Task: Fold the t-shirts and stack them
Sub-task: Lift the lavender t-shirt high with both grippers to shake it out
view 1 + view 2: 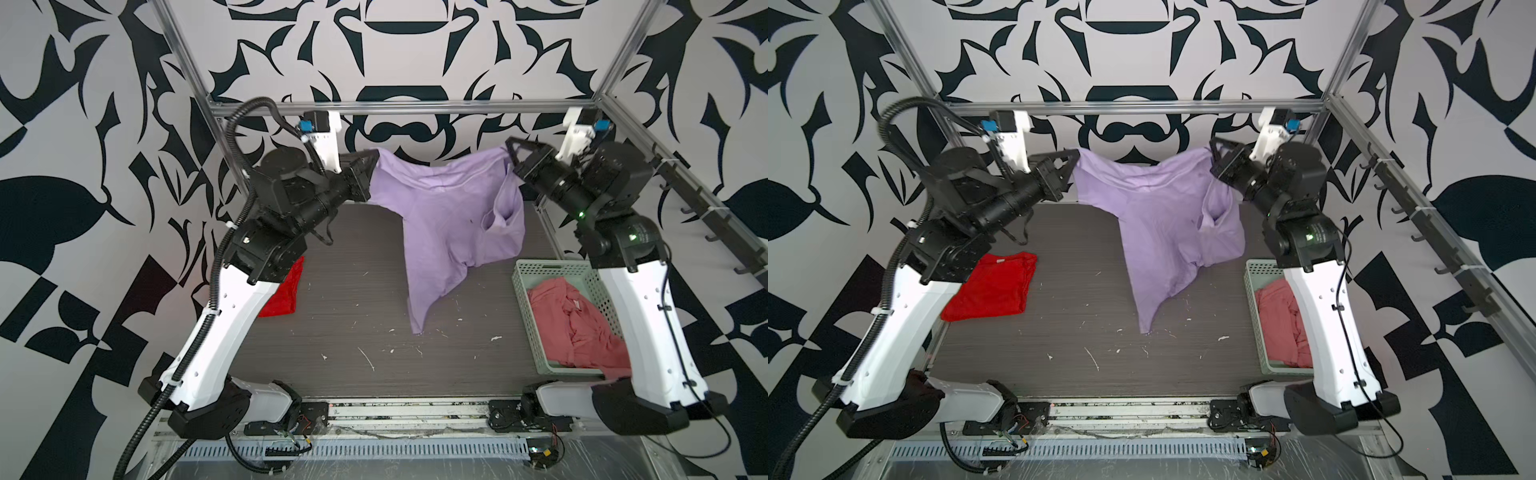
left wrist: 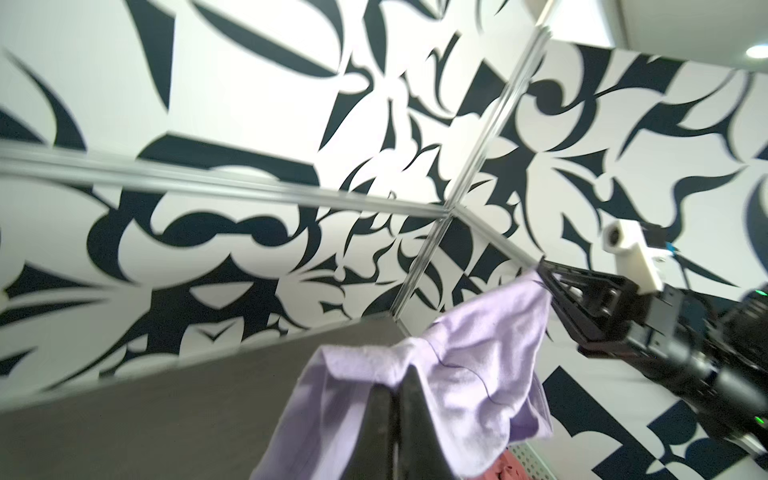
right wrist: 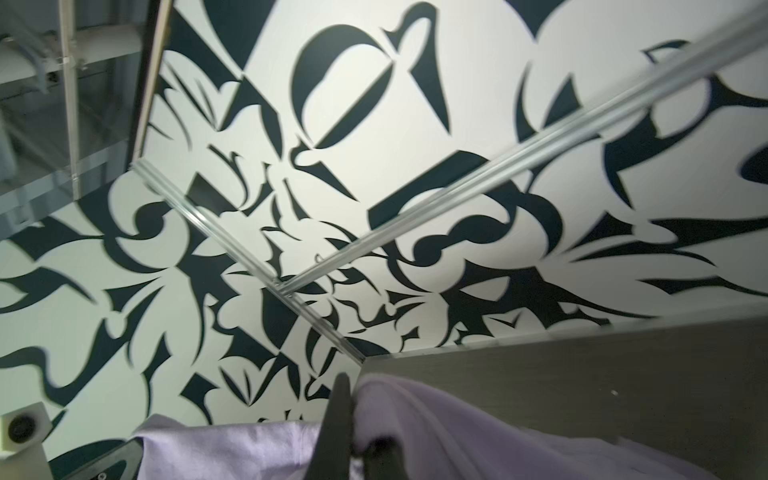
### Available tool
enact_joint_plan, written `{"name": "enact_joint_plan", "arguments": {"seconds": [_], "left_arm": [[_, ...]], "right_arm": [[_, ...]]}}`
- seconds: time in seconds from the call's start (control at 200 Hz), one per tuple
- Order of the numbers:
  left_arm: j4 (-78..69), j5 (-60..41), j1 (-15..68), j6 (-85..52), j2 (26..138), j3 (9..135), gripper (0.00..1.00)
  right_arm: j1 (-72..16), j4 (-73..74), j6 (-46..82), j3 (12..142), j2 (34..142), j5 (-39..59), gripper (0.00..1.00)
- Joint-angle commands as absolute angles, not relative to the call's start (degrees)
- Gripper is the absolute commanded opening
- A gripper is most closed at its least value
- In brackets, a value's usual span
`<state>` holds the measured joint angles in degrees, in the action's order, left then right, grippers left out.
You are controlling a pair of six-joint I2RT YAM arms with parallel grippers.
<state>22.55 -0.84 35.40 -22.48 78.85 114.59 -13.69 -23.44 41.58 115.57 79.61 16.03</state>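
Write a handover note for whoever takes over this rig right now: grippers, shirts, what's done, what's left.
Left gripper: jaws shut on one upper corner of the lilac t-shirt.
Right gripper: jaws shut on the other upper corner. The shirt hangs spread between them over the table, unfolded.
Red t-shirt: lies on the left of the table and looks folded.
Salmon pink t-shirt: crumpled in the green basket on the right.
Done: the red one, apparently.
Left: lay down and fold the lilac shirt, stack it, then take out, fold and stack the pink one.
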Motion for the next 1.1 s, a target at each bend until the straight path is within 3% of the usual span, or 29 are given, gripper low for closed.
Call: {"name": "enact_joint_plan", "arguments": {"seconds": [0.0, 0.175, 0.385, 0.605, 0.875, 1.095], "left_arm": [[20.62, -1.71, 35.42, -16.73, 80.71, 122.22, 0.00], [19.80, -0.39, 35.42, -12.67, 83.25, 129.83, 0.00], [18.29, 0.55, 35.37, -10.16, 83.61, 129.62, 0.00], [13.04, 8.46, 35.38, -1.32, 82.76, 130.08, 0.00], [2.72, 15.33, 35.33, 7.55, 84.32, 136.56, 0.00], [-0.21, 14.56, 35.33, 11.60, 85.19, 143.48, 0.00]], "right_arm": [[-14.27, -19.92, 41.36, 126.98, 83.52, 22.68, 0.00], [-14.38, -18.55, 41.14, 131.01, 86.40, 23.03, 0.00], [-14.34, -16.66, 42.23, 126.82, 86.42, 22.98, 0.00], [-15.60, -14.15, 44.74, 128.25, 87.91, 25.85, 0.00], [-27.38, -21.11, 38.52, 146.77, 95.35, 25.82, 0.00], [-33.63, -17.20, 36.12, 141.81, 90.79, 22.85, 0.00]]}}
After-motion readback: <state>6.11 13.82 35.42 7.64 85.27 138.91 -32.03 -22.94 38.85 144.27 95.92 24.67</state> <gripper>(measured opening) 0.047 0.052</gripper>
